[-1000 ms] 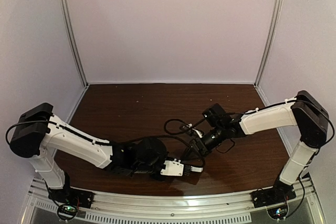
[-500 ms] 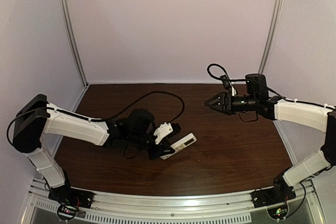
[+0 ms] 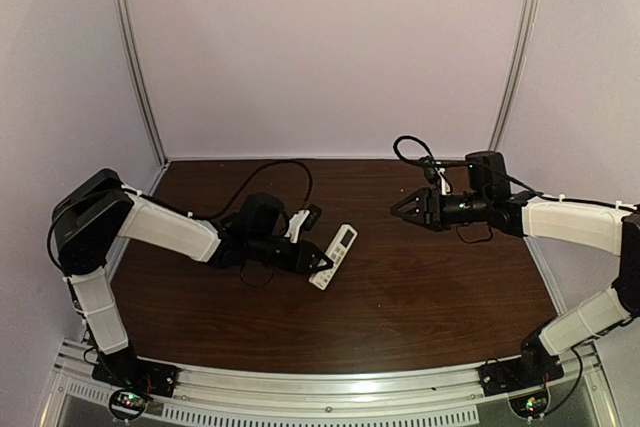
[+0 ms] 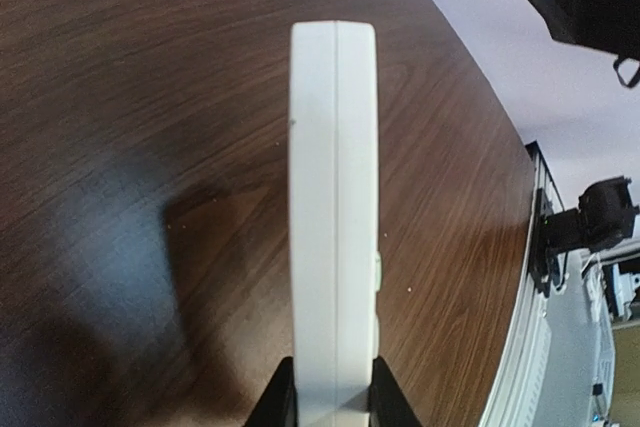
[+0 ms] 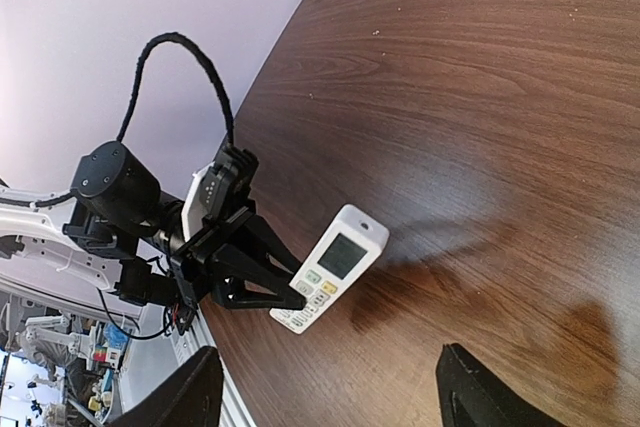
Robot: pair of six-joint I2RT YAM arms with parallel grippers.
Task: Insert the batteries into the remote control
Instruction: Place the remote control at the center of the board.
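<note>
Two arms work over the table [image 3: 430, 307]: your left gripper [image 3: 318, 270] clamps the button end of the remote control [image 3: 338, 249], held off the wood, long axis pointing far-right. Your right gripper [image 3: 402, 209], spread and empty, faces it from well apart. No batteries show.

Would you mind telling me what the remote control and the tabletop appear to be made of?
The remote control looks like white moulded plastic, matte: the left wrist view shows a seam along its edge where two shell halves meet. The tabletop looks like dark brown wood or wood-grain laminate, I cannot tell which, with a slight sheen: grain streaks and soft reflections show.
</note>
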